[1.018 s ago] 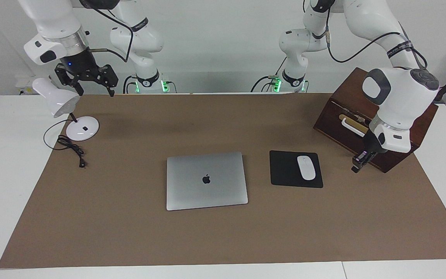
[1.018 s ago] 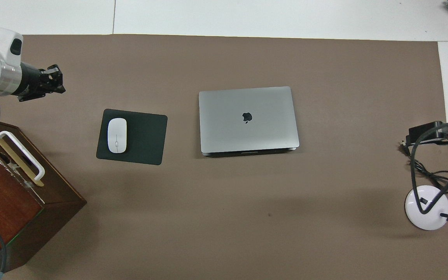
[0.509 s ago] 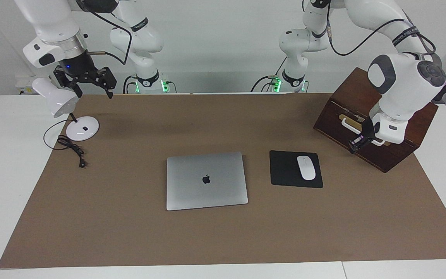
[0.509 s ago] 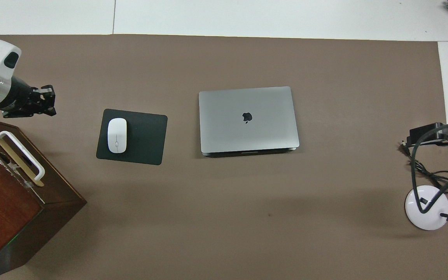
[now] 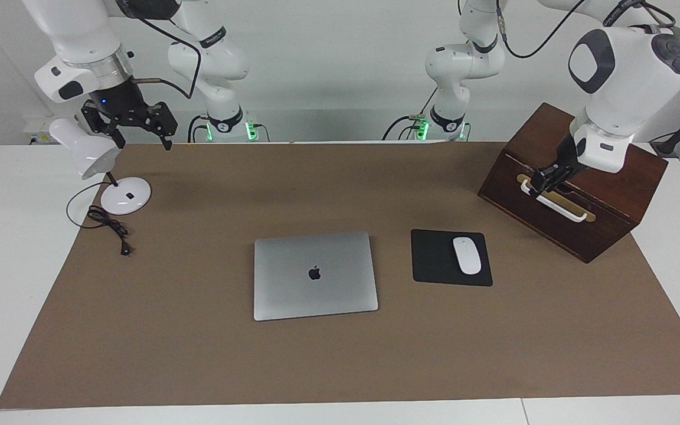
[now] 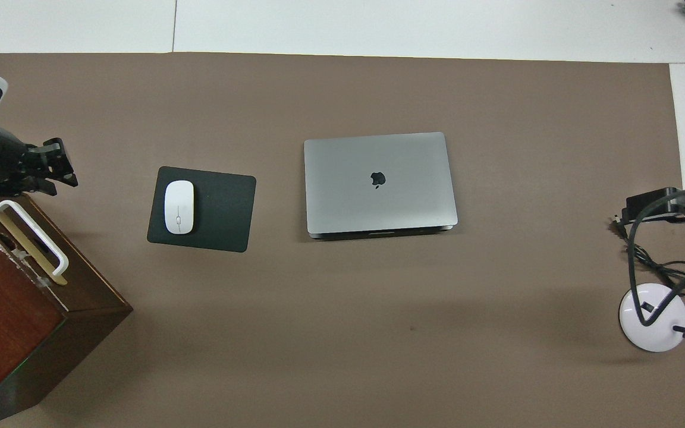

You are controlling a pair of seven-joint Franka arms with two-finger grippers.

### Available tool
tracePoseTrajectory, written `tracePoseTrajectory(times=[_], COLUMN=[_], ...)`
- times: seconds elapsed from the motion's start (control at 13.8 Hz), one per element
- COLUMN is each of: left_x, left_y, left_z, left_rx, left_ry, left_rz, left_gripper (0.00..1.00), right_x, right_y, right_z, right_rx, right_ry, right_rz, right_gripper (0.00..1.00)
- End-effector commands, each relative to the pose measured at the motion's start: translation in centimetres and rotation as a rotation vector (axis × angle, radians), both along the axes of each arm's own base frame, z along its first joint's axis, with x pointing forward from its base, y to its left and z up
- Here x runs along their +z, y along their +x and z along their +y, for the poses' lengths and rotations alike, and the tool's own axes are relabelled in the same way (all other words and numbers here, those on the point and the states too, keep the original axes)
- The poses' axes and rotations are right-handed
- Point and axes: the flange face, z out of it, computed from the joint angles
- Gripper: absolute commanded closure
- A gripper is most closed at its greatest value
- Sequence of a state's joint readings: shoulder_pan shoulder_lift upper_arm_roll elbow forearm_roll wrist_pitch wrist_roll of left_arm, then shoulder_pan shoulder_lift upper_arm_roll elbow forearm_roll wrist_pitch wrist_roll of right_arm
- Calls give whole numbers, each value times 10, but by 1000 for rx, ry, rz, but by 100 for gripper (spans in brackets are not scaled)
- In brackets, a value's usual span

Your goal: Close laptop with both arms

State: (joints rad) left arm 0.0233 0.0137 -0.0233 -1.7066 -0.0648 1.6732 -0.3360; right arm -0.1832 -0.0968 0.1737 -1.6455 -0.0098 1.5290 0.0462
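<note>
Flat and shut, the thin silver-grey laptop (image 5: 314, 275) lay on the desk; the right gripper (image 5: 137, 127) hung wide, while the left gripper was partly open over the wooden box (image 5: 576, 183).

The wooden box (image 6: 15, 333) runs off the overhead view's edge. The lamp's (image 6: 654, 324) shade is cut there too. The left gripper is partly open.
</note>
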Motion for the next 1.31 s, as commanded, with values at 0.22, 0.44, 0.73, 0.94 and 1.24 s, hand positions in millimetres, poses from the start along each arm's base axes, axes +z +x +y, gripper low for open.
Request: tracePoseTrajectory(times=[0.22, 0.44, 0.73, 0.94, 1.24], left_x=[11, 17, 54, 62, 75], left_y=[-24, -29, -44, -48, -49], left_z=[4, 4, 7, 5, 0], left_rx=[-3, -15, -38, -99, -143], left_ry=[17, 17, 34, 29, 27], left_rz=[-4, 6, 14, 37, 11], left_gripper=[0, 0, 0, 0, 0], right_x=[2, 2, 2, 2, -1], right_y=[-3, -3, -3, -3, -3], right_z=[-4, -4, -4, -1, -1], right_rx=[21, 22, 24, 19, 11], right_ry=[26, 26, 26, 28, 55], right_rz=[-44, -45, -44, -45, -42], right_gripper=[0, 0, 0, 0, 0])
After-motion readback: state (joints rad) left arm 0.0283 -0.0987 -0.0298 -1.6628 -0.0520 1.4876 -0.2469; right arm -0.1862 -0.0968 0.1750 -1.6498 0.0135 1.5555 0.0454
